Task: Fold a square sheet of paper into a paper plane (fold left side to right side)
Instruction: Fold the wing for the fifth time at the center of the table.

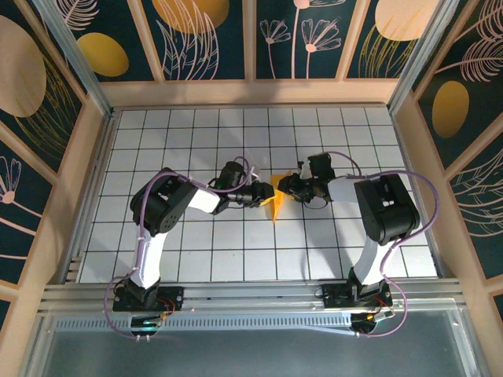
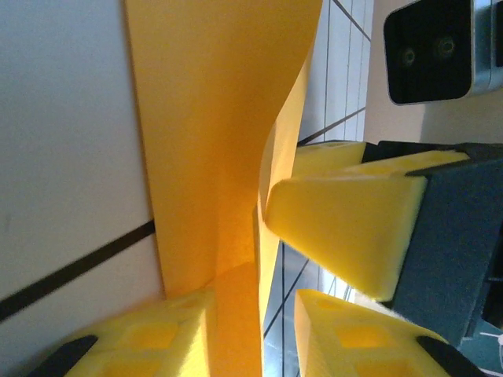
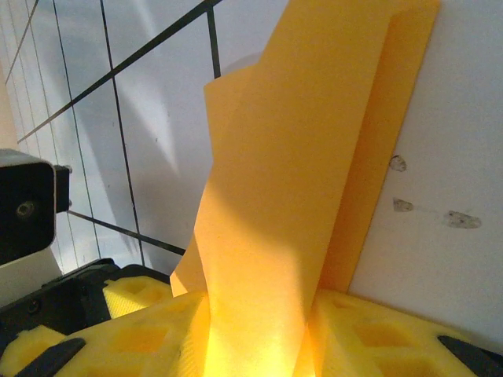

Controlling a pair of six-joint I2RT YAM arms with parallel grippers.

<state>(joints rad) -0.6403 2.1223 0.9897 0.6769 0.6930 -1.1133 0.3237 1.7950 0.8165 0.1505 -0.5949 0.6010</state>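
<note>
The paper sheet (image 3: 299,157) looks matt, the gripper pads (image 3: 377,338) porous foam.

place: lab-style robot test cell, boxed in | middle of frame: white gridded tabletop (image 1: 165,270) | top and side edges: dark-blue patterned wall panels (image 1: 204,47) set between wooden battens (image 1: 248,39) | bottom edge: aluminium rail (image 1: 251,292) with two bolted arm bases (image 1: 145,298) and loose cabling

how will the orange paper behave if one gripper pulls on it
Likely floppy: the paper bows in an S-curve beside the left gripper. Probably very light, since its doubled layers look sheet-thin in the right wrist view. A hard tug may tear it or slip it free.
</note>
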